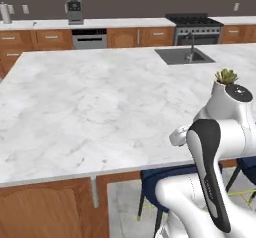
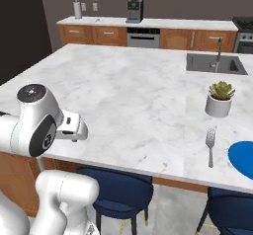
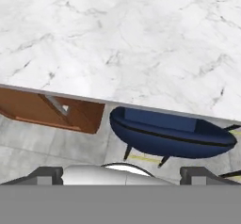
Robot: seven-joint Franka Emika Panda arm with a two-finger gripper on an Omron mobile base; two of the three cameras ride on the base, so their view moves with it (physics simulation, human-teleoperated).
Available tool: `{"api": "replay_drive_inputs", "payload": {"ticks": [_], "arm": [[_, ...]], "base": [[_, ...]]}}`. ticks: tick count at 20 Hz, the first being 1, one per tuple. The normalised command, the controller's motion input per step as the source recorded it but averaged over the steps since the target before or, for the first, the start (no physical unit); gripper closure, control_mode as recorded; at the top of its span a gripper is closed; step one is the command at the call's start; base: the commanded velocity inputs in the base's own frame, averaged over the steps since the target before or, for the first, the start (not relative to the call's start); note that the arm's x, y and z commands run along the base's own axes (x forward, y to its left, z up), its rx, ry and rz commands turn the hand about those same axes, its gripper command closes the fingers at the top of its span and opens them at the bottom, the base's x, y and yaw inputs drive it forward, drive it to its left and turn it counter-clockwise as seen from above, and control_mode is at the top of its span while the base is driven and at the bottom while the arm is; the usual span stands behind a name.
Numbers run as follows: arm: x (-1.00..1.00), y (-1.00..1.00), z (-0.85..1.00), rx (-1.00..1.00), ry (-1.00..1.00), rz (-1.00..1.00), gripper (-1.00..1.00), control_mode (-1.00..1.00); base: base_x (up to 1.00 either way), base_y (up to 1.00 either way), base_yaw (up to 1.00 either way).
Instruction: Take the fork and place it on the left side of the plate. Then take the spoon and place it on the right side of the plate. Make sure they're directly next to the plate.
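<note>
The fork (image 2: pixel 210 146) lies flat on the marble desk (image 2: pixel 133 105) near its front edge, tines pointing away from the robot, just left of the blue plate (image 2: pixel 242 159), with a gap between them; only the left part of the plate is in the right base view, so the far side of it, and the spoon, cannot be judged from here. A small potted plant (image 2: pixel 220 98) stands behind the fork, and a sink (image 2: pixel 215 63) sits farther back. The claw (image 3: pixel 121 173) hangs higher than the desk top, in front of its edge, above a dark blue stool (image 3: pixel 172 133), its jaws spread wide and holding nothing. The main risk, as I judge it, is the reach: the arm is folded well apart from the fork, so lowering it too early could knock the hand against the desk edge. A thin flat fork is also hard to pinch; a shallow or off-centre close may skid it toward the edge or push it under the plate's rim. Swinging too far back could clip the plant. The fork may already be near enough to the plate, so a careless grab could make its placing worse.
</note>
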Motion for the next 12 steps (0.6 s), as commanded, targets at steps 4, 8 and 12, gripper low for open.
{"api": "replay_drive_inputs", "payload": {"ticks": [4,8,12], "arm": [[0.00,0.00,0.00,0.00,0.00,0.00,-1.00,1.00],[0.00,0.00,0.00,0.00,0.00,0.00,-1.00,1.00],[0.00,0.00,0.00,0.00,0.00,0.00,-1.00,1.00]], "base": [[-0.32,1.00,0.00],[-0.33,1.00,0.00],[-0.31,1.00,0.00]]}}
